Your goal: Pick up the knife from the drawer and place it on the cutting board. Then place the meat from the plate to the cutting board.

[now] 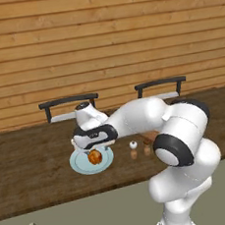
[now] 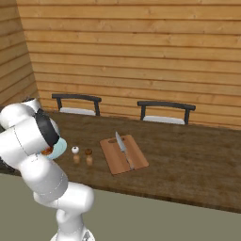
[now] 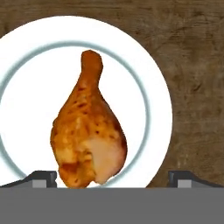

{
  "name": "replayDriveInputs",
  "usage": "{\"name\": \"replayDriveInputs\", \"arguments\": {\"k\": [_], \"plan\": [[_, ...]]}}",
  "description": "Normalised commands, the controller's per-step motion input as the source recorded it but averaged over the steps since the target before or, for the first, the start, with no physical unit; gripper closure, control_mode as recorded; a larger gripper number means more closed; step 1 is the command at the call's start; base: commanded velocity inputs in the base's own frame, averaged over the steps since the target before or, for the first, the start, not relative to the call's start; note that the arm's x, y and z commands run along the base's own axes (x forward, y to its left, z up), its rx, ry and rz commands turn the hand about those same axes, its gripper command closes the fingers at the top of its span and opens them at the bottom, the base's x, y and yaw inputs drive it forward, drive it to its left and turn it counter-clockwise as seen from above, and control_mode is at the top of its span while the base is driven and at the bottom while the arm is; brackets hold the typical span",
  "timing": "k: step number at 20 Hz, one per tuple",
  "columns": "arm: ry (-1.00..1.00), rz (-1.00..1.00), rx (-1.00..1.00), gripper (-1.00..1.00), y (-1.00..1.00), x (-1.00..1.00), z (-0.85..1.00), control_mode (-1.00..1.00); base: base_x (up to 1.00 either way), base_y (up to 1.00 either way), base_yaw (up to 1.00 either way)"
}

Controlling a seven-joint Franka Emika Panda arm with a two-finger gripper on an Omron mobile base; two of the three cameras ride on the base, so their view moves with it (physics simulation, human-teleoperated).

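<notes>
Currently, step: the knife (image 2: 124, 149) lies already on the cutting board (image 2: 110, 161), so the meat seems to be the part in hand.
Plate: the pale blue plate (image 1: 79, 164) sits on the dark wooden table (image 1: 31, 163), at the left of the other things.
Meat: the meat (image 3: 87, 129) lies on the plate, a glossy drumstick with a thin bone end and a thick round end.
Gripper: the gripper (image 3: 112, 179) hangs just above the meat, jaws spread wide, one fingertip on each side of the thick end, holding nothing.
Handling: the meat looks light and a little soft, and its glossy skin is probably slippery; the thick end seems the best place to close on, since the thin end could slide out.
Shakers: two small shakers (image 2: 82, 156) stand between the plate and the board, so they stand in the carrying path and the meat probably needs to be lifted over them.
Chairs: two dark chair backs (image 2: 164, 110) stand behind the table, well apart from the work.
</notes>
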Motion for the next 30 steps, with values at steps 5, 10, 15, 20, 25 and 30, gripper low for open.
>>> {"name": "replayDriveInputs", "arguments": {"k": [5,10,15,20,25,30], "plan": [[0.01,0.07,0.0,-1.0,0.42,0.26,-0.24,-1.0,0.0,0.0,0.0],[0.01,0.05,0.0,-1.0,0.07,0.09,-0.23,-1.0,0.0,0.0,0.0],[0.03,0.01,0.0,-1.0,-0.34,0.0,-0.4,-1.0,0.0,0.0,0.0],[0.02,0.0,0.0,-1.0,-0.29,0.0,-0.22,-1.0,0.0,0.0,0.0],[0.0,0.0,0.0,-1.0,0.0,0.0,-0.08,-1.0,0.0,0.0,0.0],[0.0,0.01,0.0,1.0,0.0,0.0,-0.04,-1.0,0.0,0.0,0.0]]}}
